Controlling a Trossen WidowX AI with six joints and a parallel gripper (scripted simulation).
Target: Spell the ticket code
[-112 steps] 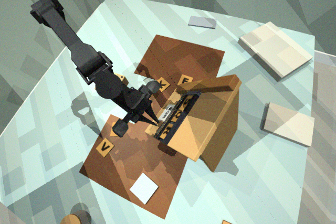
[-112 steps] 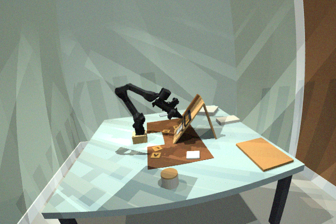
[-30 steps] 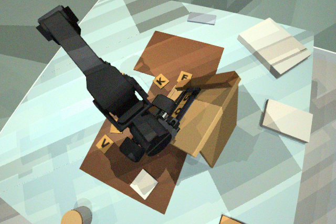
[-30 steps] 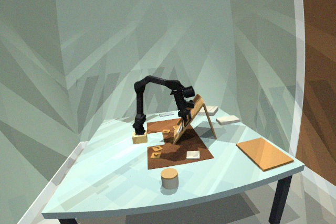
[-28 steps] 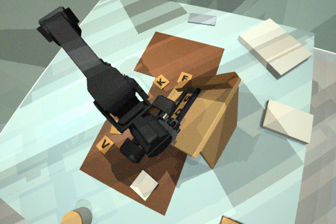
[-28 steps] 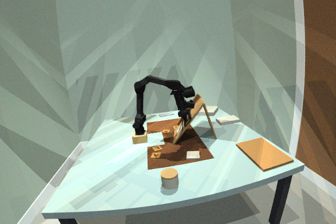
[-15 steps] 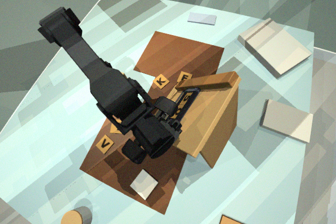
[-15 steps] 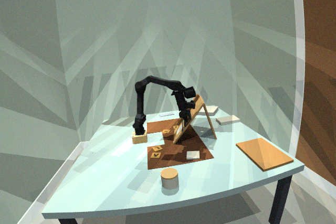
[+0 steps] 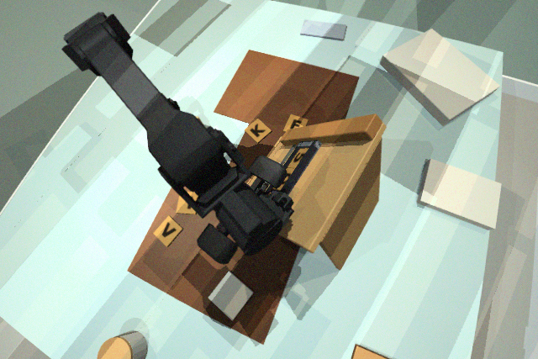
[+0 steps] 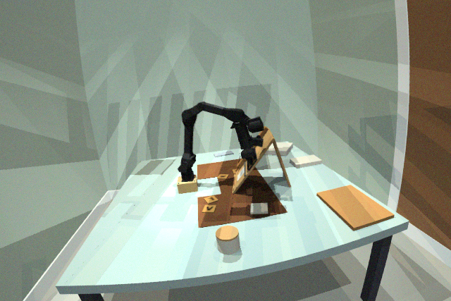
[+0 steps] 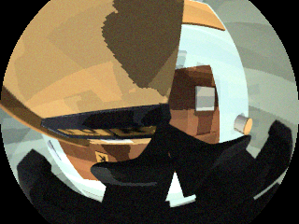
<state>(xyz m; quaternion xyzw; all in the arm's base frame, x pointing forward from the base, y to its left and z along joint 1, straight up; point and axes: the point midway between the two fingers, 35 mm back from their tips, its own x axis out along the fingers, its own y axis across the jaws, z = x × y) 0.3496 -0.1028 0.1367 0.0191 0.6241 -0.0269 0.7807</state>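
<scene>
A tan slanted board [image 9: 343,181] [image 10: 263,142] [image 11: 69,44] stands on a brown mat [image 9: 277,81] [image 10: 240,204]. Its dark letter rail [image 9: 303,150] [image 11: 106,121] holds tiles whose letters I cannot read. My gripper [image 9: 274,182] [image 10: 251,151] [image 11: 163,126] is shut, with nothing seen between the fingers, and its tips rest against the rail's lower end. Loose tiles K [image 9: 258,130], F [image 9: 295,122] and V [image 9: 167,229] [image 10: 208,209] lie on the mat. Another tile [image 9: 186,207] is half hidden under the arm. A white card [image 10: 239,175] on the board's lower part is too small to read.
A grey-white block [image 9: 229,294] [image 10: 258,208] lies on the mat's near end. A tan cylinder [image 9: 123,346] [image 10: 227,239] stands near the front edge. Two pale slabs [image 9: 439,72] [image 9: 460,192] lie behind the board. An orange panel [image 10: 354,206] lies at the right, a grey card [image 9: 324,29] at the back.
</scene>
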